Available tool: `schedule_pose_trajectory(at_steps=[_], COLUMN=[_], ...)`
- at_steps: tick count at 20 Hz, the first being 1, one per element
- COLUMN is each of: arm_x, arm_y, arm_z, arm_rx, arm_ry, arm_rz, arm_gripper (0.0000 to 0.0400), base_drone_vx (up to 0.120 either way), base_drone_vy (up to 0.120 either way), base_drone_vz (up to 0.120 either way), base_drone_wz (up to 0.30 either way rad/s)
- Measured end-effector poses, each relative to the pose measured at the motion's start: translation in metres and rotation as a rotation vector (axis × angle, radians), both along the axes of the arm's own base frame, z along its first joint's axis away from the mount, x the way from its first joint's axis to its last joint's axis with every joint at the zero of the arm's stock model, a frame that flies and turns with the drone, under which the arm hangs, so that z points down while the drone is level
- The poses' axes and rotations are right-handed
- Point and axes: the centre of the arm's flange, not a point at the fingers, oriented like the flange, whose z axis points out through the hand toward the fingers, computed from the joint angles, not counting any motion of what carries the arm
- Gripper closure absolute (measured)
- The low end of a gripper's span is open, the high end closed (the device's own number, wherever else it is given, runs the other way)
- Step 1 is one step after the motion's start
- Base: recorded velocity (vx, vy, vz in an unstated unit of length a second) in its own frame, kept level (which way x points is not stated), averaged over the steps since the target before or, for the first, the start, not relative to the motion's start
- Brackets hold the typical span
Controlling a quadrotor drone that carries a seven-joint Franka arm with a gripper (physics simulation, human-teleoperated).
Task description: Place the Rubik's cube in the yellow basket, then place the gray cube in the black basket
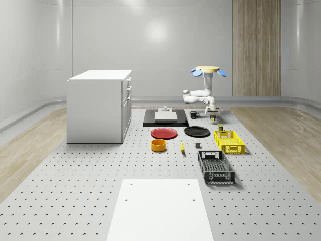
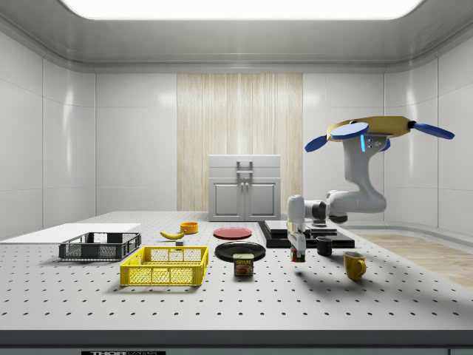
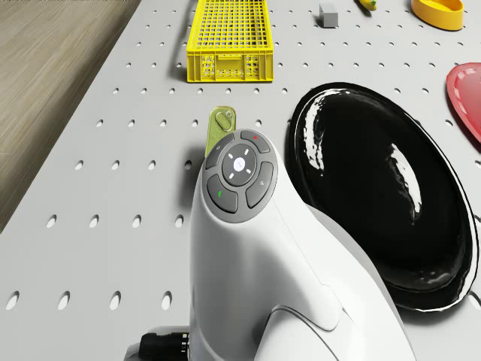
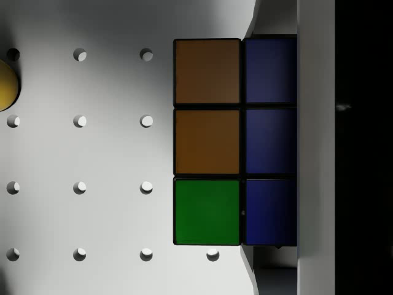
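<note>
The Rubik's cube (image 4: 236, 141), showing orange, green and blue stickers, sits between the fingers of my gripper (image 4: 273, 141), which is shut on it just above the table. In the side view the gripper (image 2: 297, 253) points straight down with the cube (image 2: 297, 257) at its tip. The drone (image 1: 206, 70) hovers over the table's far right part. The yellow basket (image 1: 229, 141) lies nearer the front, and the black basket (image 1: 215, 167) lies in front of that. A small gray cube (image 1: 197, 146) rests to the left of the yellow basket (image 3: 229, 37).
A black plate (image 3: 376, 188) and a can (image 3: 222, 124) lie beside the arm. A red plate (image 1: 164, 133), an orange bowl (image 1: 158, 145) and a banana (image 1: 181, 146) sit mid-table. A yellow mug (image 2: 355, 265) and a black mug (image 2: 325, 246) stand near the gripper. A white cabinet (image 1: 98, 105) rises at the whole-scene view's left.
</note>
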Motion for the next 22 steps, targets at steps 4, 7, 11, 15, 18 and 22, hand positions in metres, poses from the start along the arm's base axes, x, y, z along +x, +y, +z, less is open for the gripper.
schedule_pose_trajectory(at_steps=[4, 7, 11, 15, 18, 22], arm_x=[0.0, 0.0, 0.0, 0.0, 0.0, 0.0], arm_y=[0.0, 0.0, 0.0, 0.0, 0.0, 0.0], arm_z=[-0.007, -0.0095, -0.0111, -0.0118, -0.012, -0.0121], arm_rx=[0.0, 0.0, 0.0, 0.0, 0.0, 0.0], arm_ry=[0.0, 0.0, 0.0, 0.0, 0.0, 0.0], arm_rz=[0.0, 0.0, 0.0, 0.0, 0.0, 0.0], arm_gripper=[0.0075, 0.0075, 0.0075, 0.0075, 0.0075, 0.0075], base_drone_vx=[0.0, 0.0, 0.0, 0.0, 0.067, 0.12], base_drone_vy=[0.0, 0.0, 0.0, 0.11, 0.12, 0.12], base_drone_vz=[0.12, 0.12, 0.09, 0.0, 0.0, 0.0], base_drone_wz=[0.0, 0.0, 0.0, 0.0, 0.0, 0.0])
